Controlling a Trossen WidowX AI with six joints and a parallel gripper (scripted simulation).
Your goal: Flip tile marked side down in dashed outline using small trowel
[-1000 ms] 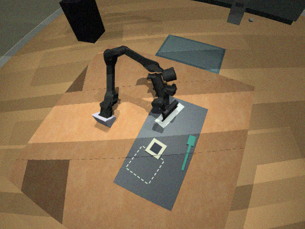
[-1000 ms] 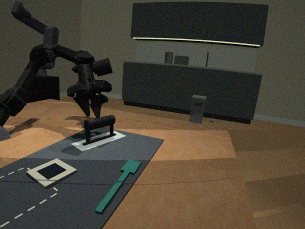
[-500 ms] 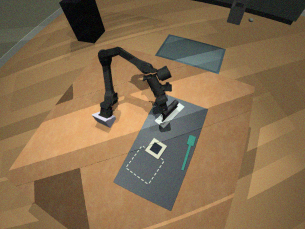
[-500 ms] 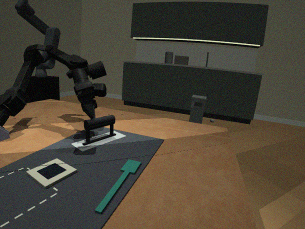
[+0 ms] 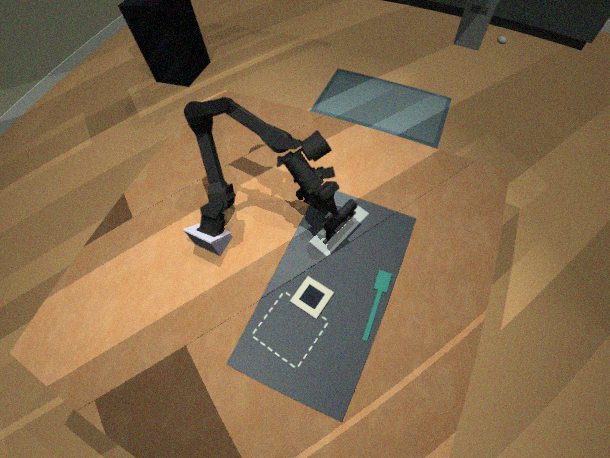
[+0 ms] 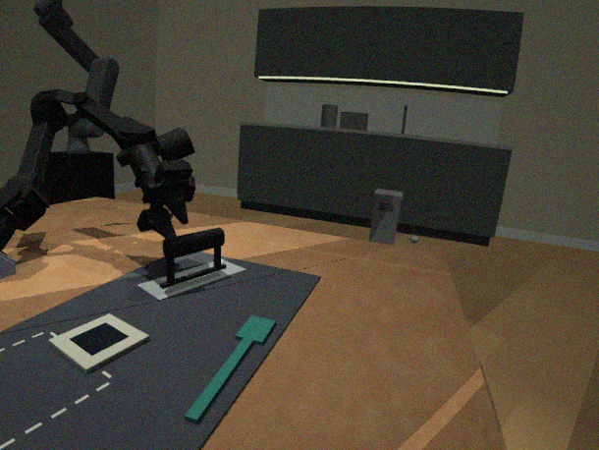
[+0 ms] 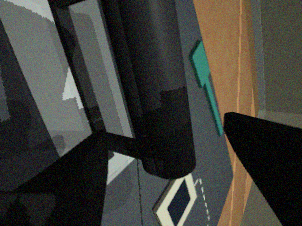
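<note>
Clock directions as seen in the top view. The tile (image 5: 312, 297) (image 6: 99, 339) (image 7: 178, 200) lies flat on the dark mat (image 5: 350, 370) (image 6: 162, 393) (image 7: 210, 153), dark-square face up, not turned. It covers the middle of the 1 o'clock side of the dashed outline (image 5: 296, 367) (image 6: 33, 427); most of the outline stretches away toward 7 o'clock from the tile.

Small trowel (image 5: 342, 219) (image 6: 193, 242) (image 7: 155, 73): black bar handle on two posts, pale plate down on the mat, at 1 o'clock from the tile and well apart from it. Claw (image 5: 325, 216) (image 6: 177, 230) (image 7: 166, 129) is tilted by the handle, fingers fairly wide, gripping nothing. Whether a finger touches the handle: cannot tell.

Green flat tool (image 5: 382, 281) (image 6: 256, 329) (image 7: 200, 60) at 3 o'clock from the tile, near the mat's edge, blade toward 1, thin handle toward 7. Mat rests on the wood-toned worktop (image 5: 425, 325) (image 6: 344, 368) (image 7: 220, 63). Arm (image 5: 212, 155) (image 6: 36, 152) rises from its pale base at 10 o'clock from the tile and bends over toward the trowel.
</note>
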